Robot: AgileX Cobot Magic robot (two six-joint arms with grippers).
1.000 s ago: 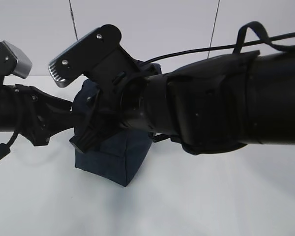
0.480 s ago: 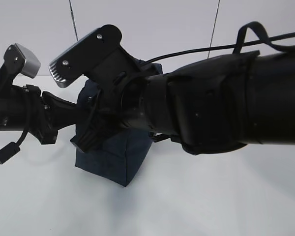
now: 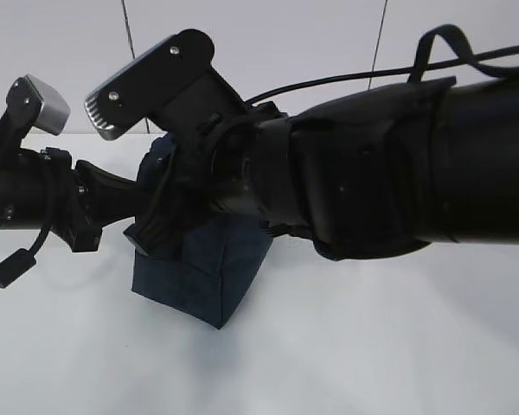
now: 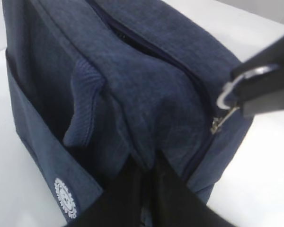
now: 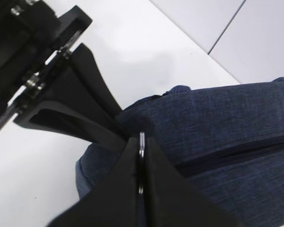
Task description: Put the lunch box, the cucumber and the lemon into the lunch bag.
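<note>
The navy lunch bag point(image 3: 199, 281) stands on the white table, partly hidden behind both arms. In the left wrist view my left gripper point(image 4: 149, 164) is shut on a fold of fabric at the near end of the lunch bag point(image 4: 146, 94). Its padded handle point(image 4: 85, 106) hangs on the left. My right gripper point(image 5: 141, 142) is shut on the silver ring zipper pull point(image 5: 142, 140). The same ring point(image 4: 224, 98) shows at the bag's right end, between the right gripper's fingers point(image 4: 270, 87). The lunch box, the cucumber and the lemon are out of view.
The right arm point(image 3: 372, 181) fills the middle and right of the exterior view, and the left arm point(image 3: 35, 194) comes in from the left. White table point(image 3: 372, 346) lies around the bag. A white round logo point(image 4: 66, 198) marks the bag's side pocket.
The left arm has moved right toward the bag and its gripper has closed on the bag's fabric. The right arm has shifted slightly upward, still holding the ring.
</note>
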